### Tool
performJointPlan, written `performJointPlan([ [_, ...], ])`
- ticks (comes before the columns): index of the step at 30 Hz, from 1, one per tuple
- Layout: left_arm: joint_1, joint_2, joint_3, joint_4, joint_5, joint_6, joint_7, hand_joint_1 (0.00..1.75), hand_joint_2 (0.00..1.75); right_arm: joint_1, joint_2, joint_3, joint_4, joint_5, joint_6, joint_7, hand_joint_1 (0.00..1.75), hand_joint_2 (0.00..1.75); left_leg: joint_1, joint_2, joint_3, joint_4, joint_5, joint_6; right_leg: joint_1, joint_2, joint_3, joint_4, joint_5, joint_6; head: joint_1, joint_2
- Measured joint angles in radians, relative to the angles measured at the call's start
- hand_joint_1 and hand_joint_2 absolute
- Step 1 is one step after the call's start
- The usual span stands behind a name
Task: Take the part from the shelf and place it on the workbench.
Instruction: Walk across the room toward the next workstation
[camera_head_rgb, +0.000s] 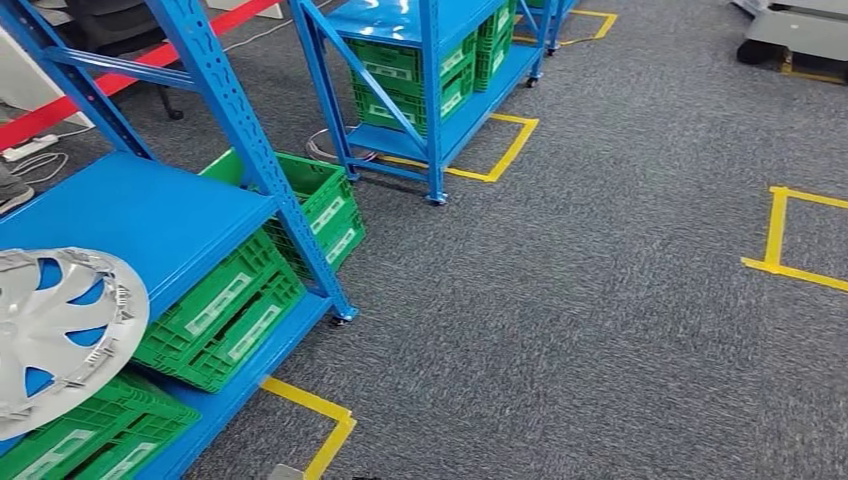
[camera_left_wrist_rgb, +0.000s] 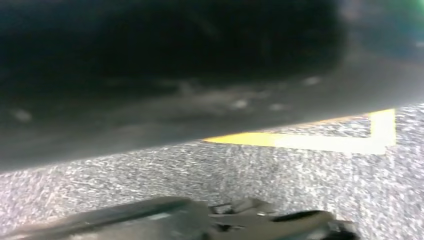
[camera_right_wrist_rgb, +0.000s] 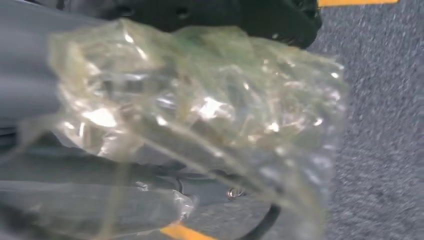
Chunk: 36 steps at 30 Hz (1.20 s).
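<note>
A crinkled clear plastic bag (camera_right_wrist_rgb: 200, 115) sits clutched in the right hand (camera_right_wrist_rgb: 30, 75). The left hand (camera_left_wrist_rgb: 270, 225) hangs blurred above grey carpet (camera_left_wrist_rgb: 300, 185); I can't tell its fingers' state.

The head view is evenly lit and sharp, with soft shadows under the blue shelf (camera_head_rgb: 150, 215). The left wrist view is washed out over the carpet and smeared with motion blur. In the right wrist view, a crinkled plastic bag (camera_right_wrist_rgb: 200, 110) glints with glare, out of focus.

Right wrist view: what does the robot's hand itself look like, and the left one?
The right hand shows as smooth grey casing, with a thin black cable looping beneath; a clear plastic bag hides its fingers. The left hand is blurred: dark grey, slim, elongated parts.
</note>
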Motion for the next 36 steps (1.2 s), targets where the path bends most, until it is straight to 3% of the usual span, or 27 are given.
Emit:
performJointPlan([
  [1,0.002,0.000,0.000,0.000,0.000,0.000,0.001,0.00,0.00,0.000,0.000,0.000,0.000,0.000,0.000,0.000,0.00,0.00,-0.004,0.005,0.011,-0.041,0.038,0.008,0.003,-0.011,0.011,0.000,-0.009,-0.001,0.000,0.000],
  [2,0.003,0.001,0.000,0.000,0.000,-0.001,0.001,0.00,0.00,0.000,0.001,0.000,0.000,0.000,0.000,0.000,0.00,0.00,-0.012,0.024,0.032,-0.102,0.084,0.020,0.006,-0.023,0.020,-0.001,-0.018,-0.001,0.000,0.000],
  [3,0.002,0.001,0.000,0.000,-0.001,-0.001,0.002,0.00,0.00,0.000,0.002,0.000,0.000,0.000,0.000,0.000,0.00,0.00,-0.023,0.049,0.052,-0.155,0.106,0.032,0.008,-0.035,0.031,-0.002,-0.027,0.001,0.002,0.000],
  [5,-0.001,0.002,0.000,0.000,-0.001,-0.003,0.004,0.00,0.00,0.000,0.004,0.000,0.000,0.000,0.000,0.000,0.00,0.00,-0.040,0.088,0.079,-0.227,0.113,0.050,0.013,-0.060,0.040,-0.004,-0.041,0.008,0.003,0.000],
  [7,0.000,0.001,0.000,0.000,-0.001,-0.003,0.004,0.00,0.00,-0.002,0.004,-0.001,0.000,0.000,-0.001,0.000,0.00,0.00,-0.040,0.078,0.088,-0.249,0.115,0.056,0.015,-0.079,0.058,-0.003,-0.044,0.019,0.002,0.000],
  [8,0.002,0.001,0.000,0.001,-0.001,-0.004,0.004,0.00,0.00,-0.004,0.004,0.000,0.000,0.000,-0.001,0.000,0.00,0.00,-0.036,0.067,0.095,-0.255,0.127,0.059,0.014,-0.073,0.064,0.003,-0.048,0.023,0.003,0.000],
  [10,0.001,0.001,0.000,0.001,0.001,-0.008,-0.001,0.00,0.00,-0.008,0.004,-0.001,0.000,0.000,-0.002,0.000,0.00,0.00,-0.026,0.042,0.108,-0.265,0.133,0.062,0.009,-0.025,0.043,0.056,-0.073,0.033,0.005,0.000],
  [12,-0.006,0.000,0.000,0.001,0.002,-0.013,-0.005,0.00,0.00,-0.007,0.004,-0.001,0.000,0.000,-0.004,0.000,0.00,0.00,-0.020,0.014,0.111,-0.268,0.131,0.065,0.001,0.026,-0.025,0.170,-0.124,0.043,0.008,0.000],
  [14,-0.007,-0.002,0.000,0.001,0.001,-0.016,-0.007,0.00,0.00,-0.003,0.004,-0.002,0.000,0.000,-0.005,0.000,0.00,0.00,-0.016,-0.016,0.115,-0.268,0.126,0.062,-0.008,0.039,-0.093,0.256,-0.152,0.053,0.008,0.000],
  [15,-0.006,-0.002,0.000,0.001,0.001,-0.017,-0.008,0.00,0.00,-0.002,0.004,-0.002,0.000,0.000,-0.006,0.000,0.00,0.00,-0.014,-0.031,0.120,-0.268,0.122,0.059,-0.011,0.040,-0.108,0.254,-0.136,0.058,0.008,0.000],
  [16,-0.004,-0.002,0.000,0.001,0.001,-0.018,-0.008,0.00,0.00,-0.002,0.004,-0.002,0.000,0.000,-0.007,0.000,0.00,0.00,-0.011,-0.045,0.126,-0.267,0.118,0.054,-0.014,0.043,-0.106,0.217,-0.098,0.063,0.008,0.000],
  [18,-0.002,-0.002,0.000,0.001,0.001,-0.018,-0.008,0.00,0.00,-0.001,0.004,-0.003,0.001,0.000,-0.009,0.000,0.00,0.00,-0.004,-0.072,0.140,-0.267,0.109,0.042,-0.023,0.079,-0.074,0.097,-0.010,0.072,0.009,0.000],
  [20,-0.005,-0.002,0.000,0.001,0.000,-0.018,-0.008,0.00,0.00,-0.001,0.004,-0.003,0.001,0.000,-0.010,0.000,0.00,0.00,0.001,-0.097,0.139,-0.264,0.104,0.028,-0.026,0.119,-0.050,0.027,0.014,0.062,0.012,0.000],
  [21,-0.006,-0.002,0.000,0.001,0.000,-0.018,-0.008,0.00,0.00,-0.001,0.004,-0.003,0.002,0.000,-0.010,0.001,0.00,0.00,0.002,-0.107,0.137,-0.262,0.104,0.020,-0.024,0.126,-0.050,0.024,0.007,0.051,0.012,0.000],
  [22,-0.005,-0.002,0.000,0.001,0.000,-0.018,-0.009,0.00,0.00,-0.001,0.004,-0.003,0.002,0.000,-0.011,0.001,0.00,0.00,0.003,-0.114,0.134,-0.260,0.105,0.014,-0.022,0.116,-0.045,0.019,0.007,0.037,0.012,0.000],
  [23,-0.003,-0.002,0.000,0.001,0.000,-0.018,-0.009,0.00,0.00,-0.001,0.004,-0.003,0.001,0.000,-0.011,0.001,0.00,0.00,0.003,-0.106,0.134,-0.256,0.103,0.007,-0.022,0.104,-0.038,0.015,0.017,0.027,0.011,0.000],
  [25,-0.003,-0.002,0.000,0.001,0.000,-0.018,-0.009,0.00,0.00,-0.002,0.004,-0.003,0.001,0.000,-0.011,0.000,0.00,0.00,0.000,-0.061,0.119,-0.220,0.080,-0.003,-0.021,0.080,-0.023,0.007,0.018,0.014,0.007,0.000],
  [27,-0.007,-0.002,0.000,0.001,0.000,-0.018,-0.010,0.00,0.00,-0.001,0.004,-0.004,0.001,-0.001,-0.011,-0.001,0.00,0.00,0.000,-0.014,0.065,-0.117,0.024,-0.011,-0.018,0.051,-0.017,0.003,0.015,0.006,0.002,0.000],
  [29,-0.008,-0.002,0.000,0.001,0.000,-0.018,-0.010,0.00,0.00,0.000,0.004,-0.004,0.001,-0.001,-0.011,0.000,0.00,0.00,0.001,-0.003,0.007,-0.012,-0.016,-0.013,-0.013,0.023,-0.013,0.004,0.008,0.000,0.002,0.000],
  [30,-0.006,-0.001,0.000,0.001,0.000,-0.018,-0.010,0.00,0.00,-0.001,0.004,-0.004,0.001,-0.001,-0.011,0.000,0.00,0.00,0.002,-0.001,-0.003,0.000,-0.010,-0.012,-0.010,0.011,-0.010,0.004,0.005,-0.001,0.002,0.000],
  [31,-0.003,-0.001,0.000,0.001,0.000,-0.018,-0.010,0.00,0.00,-0.001,0.004,-0.004,0.001,-0.001,-0.011,0.000,0.00,0.00,0.001,0.001,0.005,-0.024,0.016,-0.008,-0.008,0.000,-0.005,0.004,0.001,-0.002,0.002,0.000],
  [33,-0.001,0.000,0.000,0.001,0.000,-0.018,-0.010,0.00,0.00,-0.002,0.005,-0.004,0.001,-0.001,-0.011,0.000,0.00,0.00,-0.007,0.028,0.056,-0.141,0.093,0.010,-0.003,-0.021,0.006,0.003,-0.008,-0.002,0.002,0.000],
  [35,-0.004,0.000,0.000,0.001,0.000,-0.018,-0.011,0.00,0.00,-0.002,0.006,-0.004,0.001,-0.001,-0.011,0.000,0.00,0.00,-0.020,0.067,0.091,-0.226,0.111,0.027,0.003,-0.043,0.016,0.004,-0.019,0.004,0.001,0.000],
  [36,-0.004,0.000,0.000,0.001,0.000,-0.018,-0.011,0.00,0.00,-0.002,0.006,-0.004,0.001,-0.001,-0.011,0.000,0.00,0.00,-0.025,0.078,0.095,-0.239,0.109,0.032,0.005,-0.054,0.017,0.004,-0.023,0.009,0.001,0.000],
])
